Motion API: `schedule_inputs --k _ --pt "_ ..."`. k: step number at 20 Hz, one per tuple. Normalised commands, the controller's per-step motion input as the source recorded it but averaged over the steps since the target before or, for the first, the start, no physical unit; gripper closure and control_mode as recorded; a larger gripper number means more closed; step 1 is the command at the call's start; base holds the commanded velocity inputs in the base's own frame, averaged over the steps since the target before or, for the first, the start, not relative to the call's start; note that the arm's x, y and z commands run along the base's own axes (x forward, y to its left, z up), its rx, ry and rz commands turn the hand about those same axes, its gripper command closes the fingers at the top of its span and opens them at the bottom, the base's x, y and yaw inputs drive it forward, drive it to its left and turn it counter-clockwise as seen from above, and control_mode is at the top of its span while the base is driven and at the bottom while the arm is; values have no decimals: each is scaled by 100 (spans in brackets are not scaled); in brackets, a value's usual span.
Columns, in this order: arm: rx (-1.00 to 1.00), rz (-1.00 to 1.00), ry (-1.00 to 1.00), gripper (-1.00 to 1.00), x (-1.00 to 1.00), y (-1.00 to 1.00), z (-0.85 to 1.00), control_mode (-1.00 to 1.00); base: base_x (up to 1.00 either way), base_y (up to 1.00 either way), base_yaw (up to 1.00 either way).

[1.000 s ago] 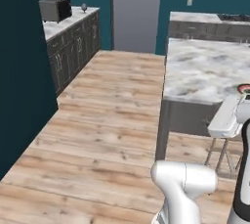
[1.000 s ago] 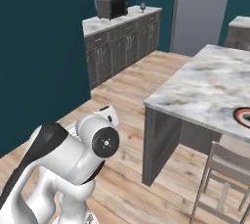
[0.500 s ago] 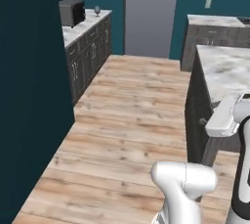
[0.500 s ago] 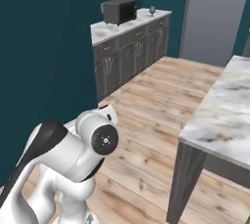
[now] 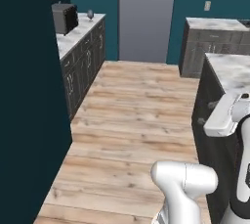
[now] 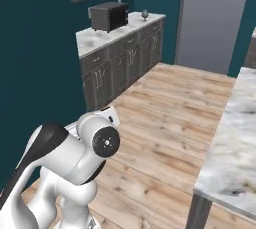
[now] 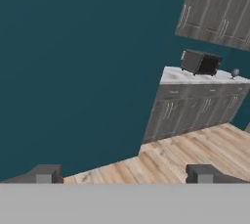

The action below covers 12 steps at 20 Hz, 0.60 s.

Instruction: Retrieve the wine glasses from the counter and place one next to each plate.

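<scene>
A small smoky wine glass stands at the far end of the marble counter, just past a black microwave. From the other side the wine glass sits on the counter near its right end. In the hand view the wine glass is a tiny shape far off on the counter. My gripper is open and holds nothing, its two fingertips wide apart, pointing at the teal wall and the counter's near end from several steps away. The plates are out of view.
Wood floor runs between the counter and the marble island on the right. A teal wall stands close on the left. A tall grey panel closes the far end, with a second cabinet run beside it.
The whole picture has shifted: the base has driven towards the counter, which looks nearer. The island has slid right and its red-rimmed plate has left view. The gripper stays open.
</scene>
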Motion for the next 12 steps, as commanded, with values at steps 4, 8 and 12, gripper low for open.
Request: schedule_inputs --k 4,8,12 --pt "0 0 0 -100 0 0 0 100 100 23 -41" --pt "0 0 0 -100 0 0 0 100 100 78 -45" --pt "0 0 0 -100 0 0 0 100 100 91 -31"
